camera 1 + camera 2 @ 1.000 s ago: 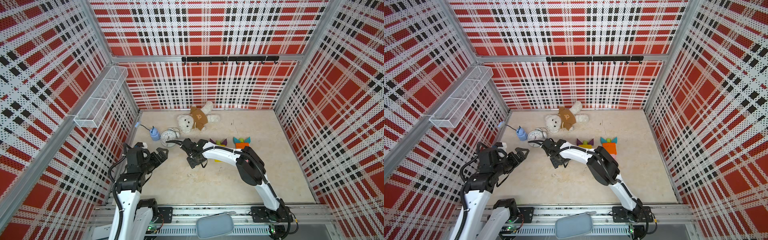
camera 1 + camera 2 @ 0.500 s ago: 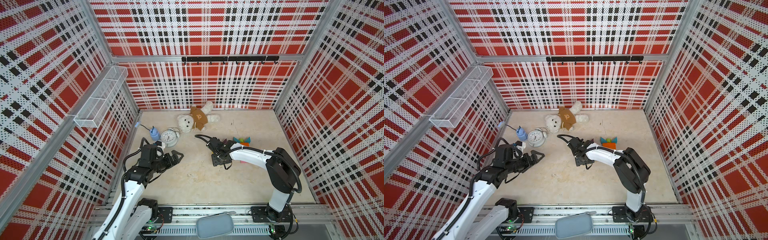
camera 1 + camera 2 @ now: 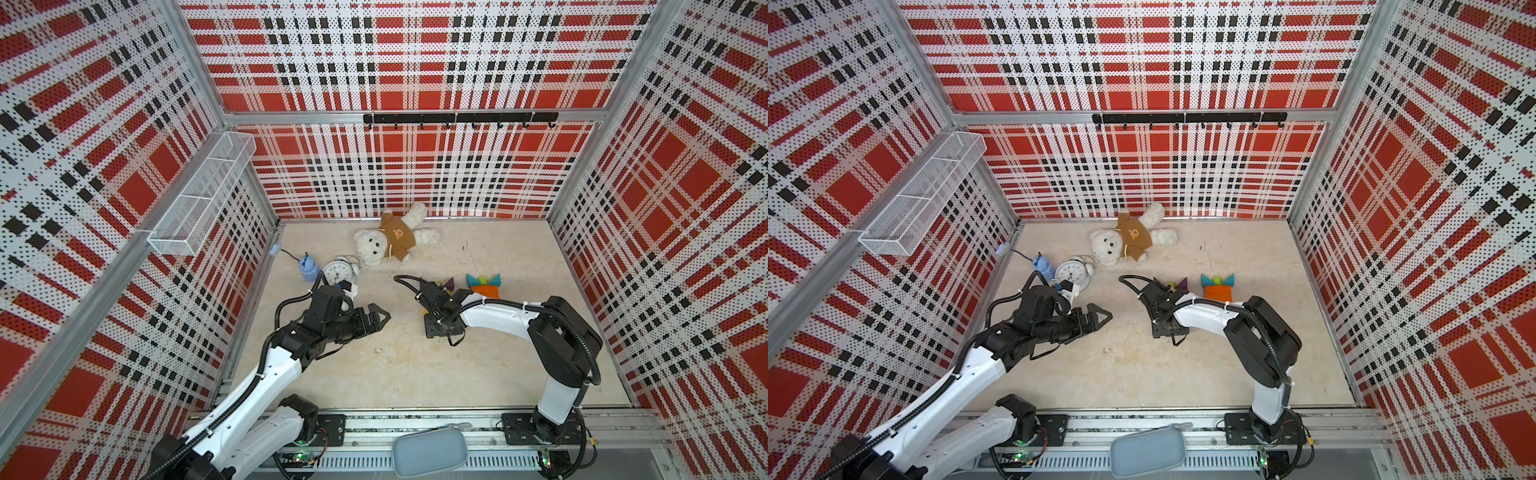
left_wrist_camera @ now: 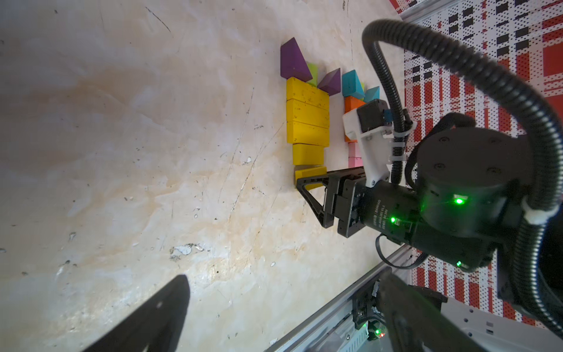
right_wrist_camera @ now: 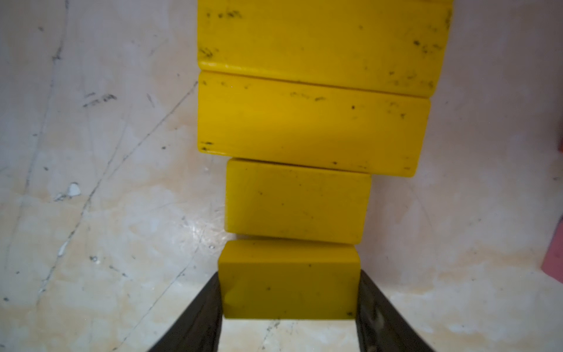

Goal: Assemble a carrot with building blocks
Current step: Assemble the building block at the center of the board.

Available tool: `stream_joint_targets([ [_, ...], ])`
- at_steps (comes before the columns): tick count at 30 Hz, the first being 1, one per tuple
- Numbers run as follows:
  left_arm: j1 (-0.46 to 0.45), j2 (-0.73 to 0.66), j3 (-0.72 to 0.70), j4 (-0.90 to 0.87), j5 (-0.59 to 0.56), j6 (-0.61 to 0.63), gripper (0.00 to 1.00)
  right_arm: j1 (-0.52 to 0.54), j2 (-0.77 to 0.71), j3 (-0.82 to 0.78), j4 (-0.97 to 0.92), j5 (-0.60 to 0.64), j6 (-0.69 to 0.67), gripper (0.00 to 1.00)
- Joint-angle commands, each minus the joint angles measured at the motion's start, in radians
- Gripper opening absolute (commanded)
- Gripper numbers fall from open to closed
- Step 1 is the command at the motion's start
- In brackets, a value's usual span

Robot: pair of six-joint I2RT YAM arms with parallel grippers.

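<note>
The right fingers grip the small yellow block at the end of the yellow row on the bench; the left fingers stand open, empty. Probably this is the carrot's tip: next align it, then release gently.

The blocks are yellow, the triangles purple and teal, the bear white in brown, the walls red-black-white plaid, the counter mottled beige.

Left gripper hovering, jaws wide apart, right gripper low, clamped on yellow block
</note>
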Motion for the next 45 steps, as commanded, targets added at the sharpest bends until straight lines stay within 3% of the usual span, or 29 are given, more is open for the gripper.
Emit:
stream_joint_targets([
  [1, -0.006, -0.009, 0.02, 0.027, -0.035, -0.013, 0.99, -0.003, 0.014, -0.008, 0.046, -0.001, 0.039, 0.64],
  [11, -0.006, -0.009, 0.019, 0.024, -0.042, -0.002, 0.99, -0.002, 0.01, -0.032, 0.039, -0.002, 0.1, 0.65],
  [45, -0.004, -0.001, -0.004, 0.025, -0.046, 0.012, 0.99, -0.023, 0.06, 0.011, 0.039, -0.001, 0.109, 0.65],
])
